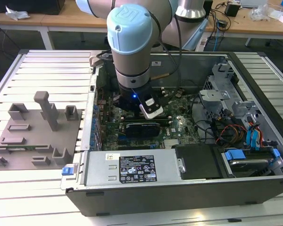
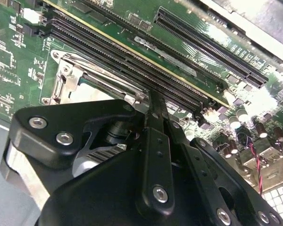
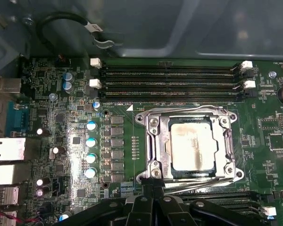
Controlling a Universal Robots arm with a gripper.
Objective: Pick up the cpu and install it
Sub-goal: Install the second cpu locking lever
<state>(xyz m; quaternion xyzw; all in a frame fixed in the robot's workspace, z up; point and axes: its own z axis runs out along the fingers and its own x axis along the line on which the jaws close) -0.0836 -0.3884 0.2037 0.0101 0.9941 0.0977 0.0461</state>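
Silver-topped cpu [image 3: 192,145]: pale metal square, smudged with a dull, yellowish stain, dark rim round it, lying flat.
Where it sits: right inside the socket frame [image 3: 153,141] on the green motherboard [image 3: 61,94], just beside the long black memory slots [image 3: 172,77]; in the second wrist view the socket corner [image 2: 68,80] peeks out past the black gripper body.
Socket frame: shiny metal bracket round the chip, screws at its corners, a thin wire lever running along the edge nearest the gripper.
Gripper [image 3: 148,193]: black fingers drawn together into one narrow stem, tips right at the socket's near edge, nothing between them that I can see; in the second wrist view [image 2: 153,106] the tips sit at the bracket corner.
Arm: in the exterior view the grey and pale-blue wrist [image 1: 130,52] reaches straight down into the open computer case [image 1: 254,188], over the board's middle.
Writing: a white label [image 1: 137,168] on the grey box [image 1: 104,172] at the case's front edge, too small to read; tiny white print on the board, not legible.
Outside the case: a grey fixture tray [image 1: 35,141] on the slatted table, towards the exterior view's left.
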